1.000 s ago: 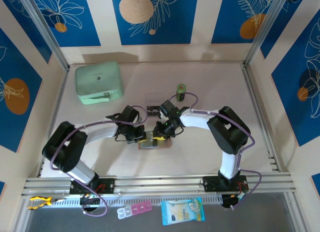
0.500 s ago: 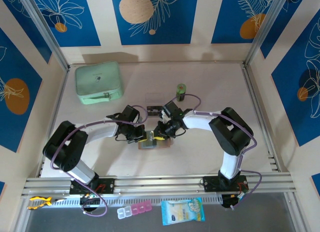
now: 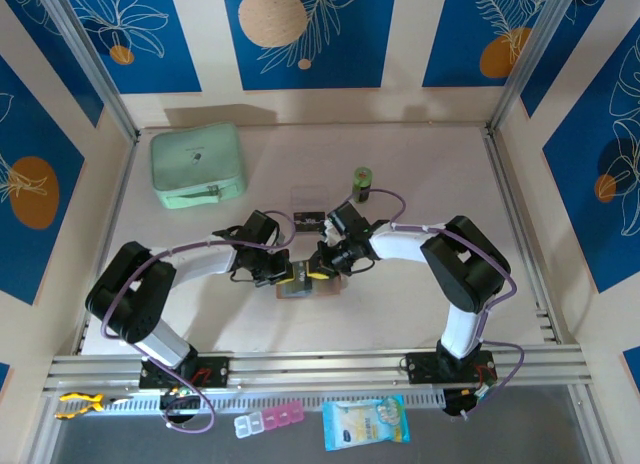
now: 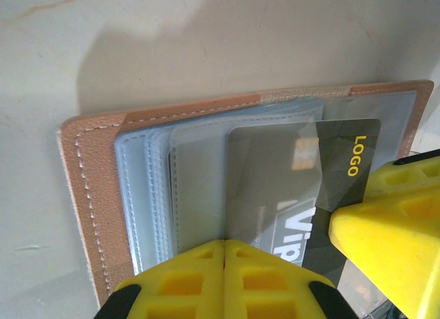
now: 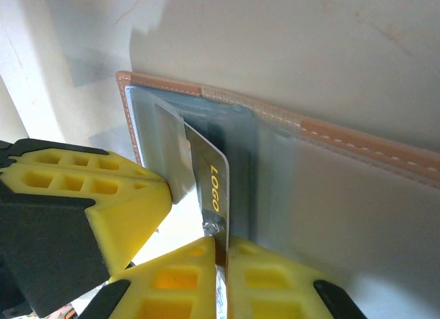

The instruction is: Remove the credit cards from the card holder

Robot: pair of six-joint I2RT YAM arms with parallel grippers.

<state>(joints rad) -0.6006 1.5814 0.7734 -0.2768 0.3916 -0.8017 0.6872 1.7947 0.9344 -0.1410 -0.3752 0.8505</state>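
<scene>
The tan card holder [image 3: 322, 290] lies open on the table, its grey pockets [image 4: 192, 181] facing up. A dark credit card [image 4: 344, 168] printed "LOGO" and "VIP" sticks partway out of a pocket. My right gripper [image 5: 221, 240] is shut on that card's edge [image 5: 214, 181], tilting it up off the holder [image 5: 357, 144]. My left gripper [image 4: 225, 247] is shut with its tips pressed down on the pocket sheets beside the card. In the top view the two grippers, left [image 3: 285, 274] and right [image 3: 318, 272], meet over the holder.
A mint-green zip case [image 3: 197, 164] sits at the back left and a green cylinder [image 3: 362, 184] at the back centre. Two small flat pieces, one clear [image 3: 308, 196] and one dark [image 3: 306, 221], lie just behind the grippers. A pill box [image 3: 268, 420] and a packet [image 3: 365, 422] lie below the rail.
My right arm has shifted slightly to the right. The left arm and the holder have stayed in place.
</scene>
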